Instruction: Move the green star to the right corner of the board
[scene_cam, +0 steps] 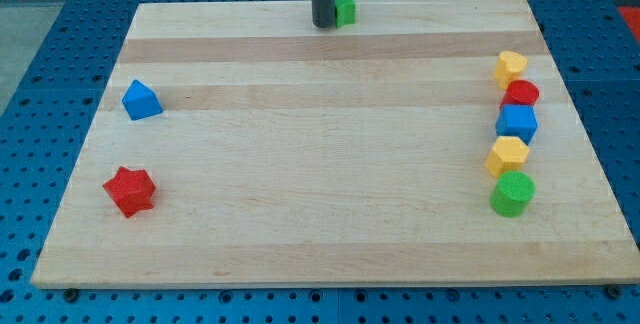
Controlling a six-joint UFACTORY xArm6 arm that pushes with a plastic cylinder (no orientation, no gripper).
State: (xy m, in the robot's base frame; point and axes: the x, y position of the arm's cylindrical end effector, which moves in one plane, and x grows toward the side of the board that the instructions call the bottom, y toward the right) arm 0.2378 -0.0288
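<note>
Wooden board (330, 164) fills the view. My tip (324, 25) has no jaws to open or close; it sits at the top edge, touching the green star (345, 7) on its right. Far right of it: yellow block (511, 66), red cylinder (521, 93), blue block (517, 122), yellow block (508, 154), green cylinder (514, 193). Far lower left: blue block (141, 99), red star (130, 190).

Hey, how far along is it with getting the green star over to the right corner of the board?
Done: nothing visible yet; the green block, presumably the star, sits at the board's top edge near the middle. In hand: my tip is right against its left side, placed to push toward the view's right. Left: the whole slide to the right corner, above the column headed by the yellow block.
</note>
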